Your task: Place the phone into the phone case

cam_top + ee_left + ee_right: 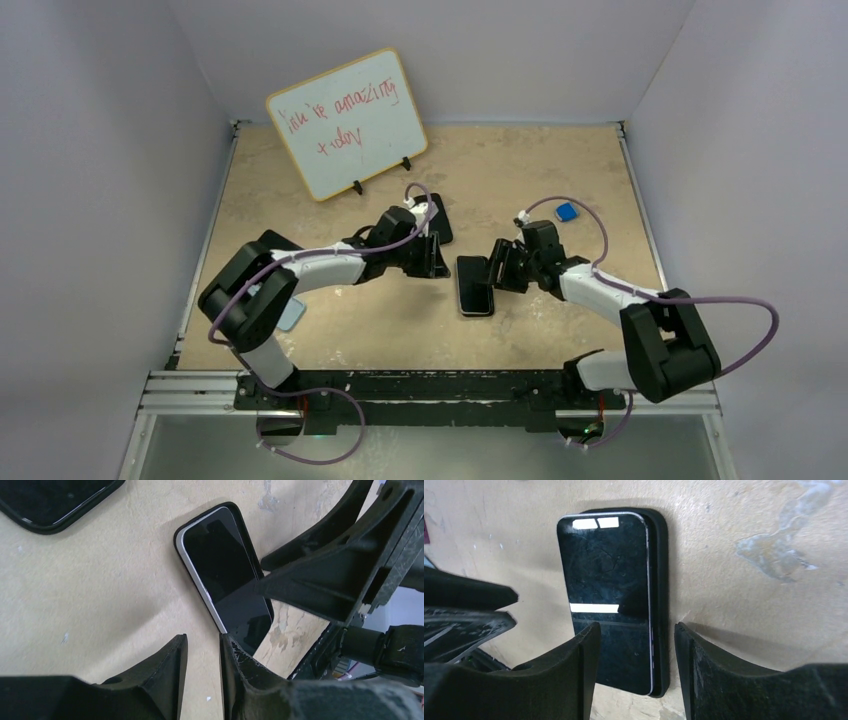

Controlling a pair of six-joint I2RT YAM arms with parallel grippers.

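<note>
The phone [475,287], dark screen up with a silver edge, lies on the black phone case on the table. In the right wrist view the phone [606,590] sits shifted left, so the case [661,580] shows along its right side and top. My right gripper [636,630] is open, its jaws on either side of the phone's right edge and the case wall. My left gripper [204,640] is open by a narrow gap and empty, with one fingertip [231,645] at the near corner of the phone [225,575]. The case rim [239,516] shows there too.
A second black case [441,218] lies behind the left gripper and shows in the left wrist view [50,505]. A whiteboard [347,122] stands at the back. A small blue object [566,211] lies at the right, and a light-blue thing [291,316] under the left arm.
</note>
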